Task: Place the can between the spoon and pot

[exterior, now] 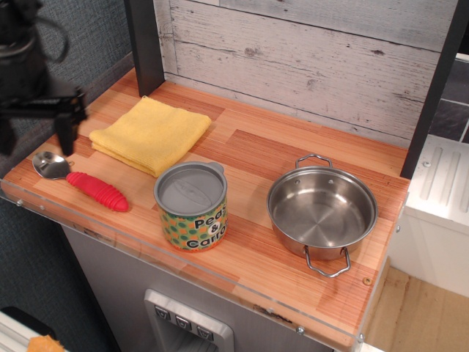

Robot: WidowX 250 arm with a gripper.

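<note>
The can, with a grey lid and a green-and-orange "Peas & Carrots" label, stands upright on the wooden counter. It is between the spoon at the front left and the shiny steel pot on the right. The spoon has a silver bowl and a ribbed red handle. My black gripper hangs at the far left edge of the view, above the spoon's bowl. It is open and empty, and partly cut off by the frame.
A folded yellow cloth lies behind the spoon and can. A dark post stands at the back left corner. A plank wall runs along the back. The counter's front edge has a clear strip.
</note>
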